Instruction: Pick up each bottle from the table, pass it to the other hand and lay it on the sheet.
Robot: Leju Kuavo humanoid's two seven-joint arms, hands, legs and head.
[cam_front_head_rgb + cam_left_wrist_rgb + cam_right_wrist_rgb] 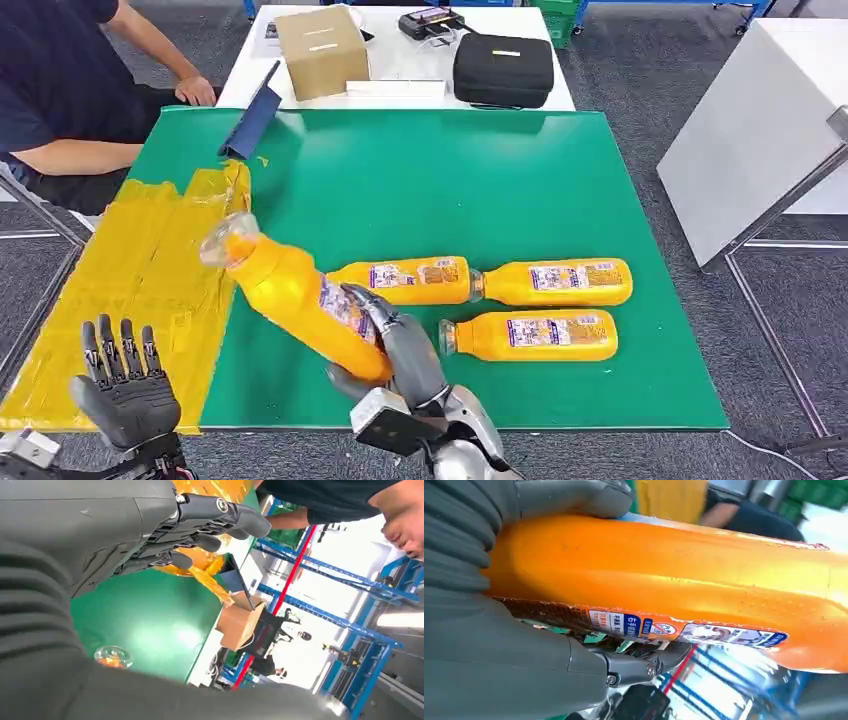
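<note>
My right hand [395, 345] grips an orange juice bottle [295, 295] around its lower body and holds it tilted above the green mat, clear cap [222, 240] pointing up and left toward the sheet. The right wrist view shows that bottle [684, 580] close up, with the thumb [574, 497] over it. My left hand [125, 385] is open, palm up and fingers spread, over the near end of the yellow sheet [130, 290]; its fingers [200, 522] hold nothing. Three more orange bottles lie on the mat: one [405, 281], one [555, 282] and one [530, 335].
The green mat [450, 180] covers the table. A person [60, 90] sits at the far left, hand near the mat's corner. A blue folder [255, 120] stands at the mat's back left. Beyond lie a cardboard box [320, 50] and a black case [503, 68].
</note>
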